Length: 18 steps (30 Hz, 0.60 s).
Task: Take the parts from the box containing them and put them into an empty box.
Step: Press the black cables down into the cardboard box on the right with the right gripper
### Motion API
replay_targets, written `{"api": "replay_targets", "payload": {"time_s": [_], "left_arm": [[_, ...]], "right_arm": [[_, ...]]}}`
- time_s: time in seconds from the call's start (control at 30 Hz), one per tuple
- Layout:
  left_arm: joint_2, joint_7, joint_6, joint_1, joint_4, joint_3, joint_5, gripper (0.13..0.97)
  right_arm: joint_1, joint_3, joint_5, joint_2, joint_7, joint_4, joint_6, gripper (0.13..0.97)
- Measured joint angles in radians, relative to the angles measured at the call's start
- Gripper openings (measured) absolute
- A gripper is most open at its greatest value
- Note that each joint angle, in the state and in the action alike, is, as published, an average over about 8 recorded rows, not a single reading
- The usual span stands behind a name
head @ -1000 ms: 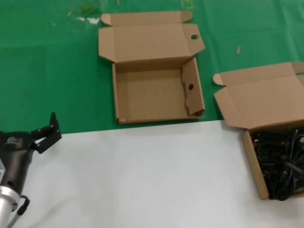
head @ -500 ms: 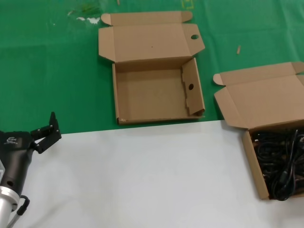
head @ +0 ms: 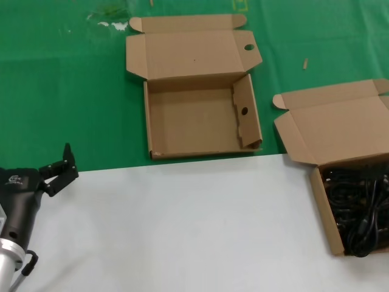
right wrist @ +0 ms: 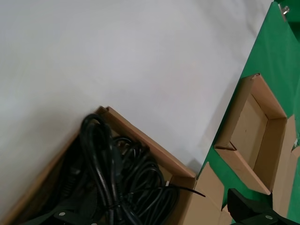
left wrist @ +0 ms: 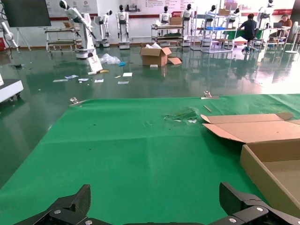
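Black coiled cords (head: 360, 210) fill the corrugated box (head: 321, 210) — left gripper (head: 59, 167) parked low, fingers apart; right gripper's (right wrist: 159, 219) tips spread above them.

The head view looks forward and down from well above the surface (head: 182, 231), taking in both the empty box (head: 197, 125) and the box of cords (head: 355, 210). The left wrist view sits low, facing level across the green cloth (left wrist: 131, 154) toward the hall, and shares the empty box (left wrist: 274, 171). The right wrist view hangs close over the box of cords (right wrist: 136, 150), also catching the empty box (right wrist: 255, 126).
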Motion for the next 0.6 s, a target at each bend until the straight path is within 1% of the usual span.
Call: {"api": "replay_targets", "payload": {"time_s": [0.2, 0.47, 0.6], "left_arm": [[0.000, 0.000, 0.000, 0.000, 0.000, 0.000, 0.000, 0.966], [0.000, 0.000, 0.000, 0.000, 0.000, 0.000, 0.000, 0.966], [0.000, 0.000, 0.000, 0.000, 0.000, 0.000, 0.000, 0.966]], "right_arm": [[0.105, -0.106, -0.025, 0.003, 0.008, -0.035, -0.004, 0.962], [0.167, -0.187, -0.035, 0.033, 0.010, -0.076, -0.023, 0.936], [0.193, -0.216, -0.041, 0.038, 0.013, -0.093, -0.022, 0.888]]}}
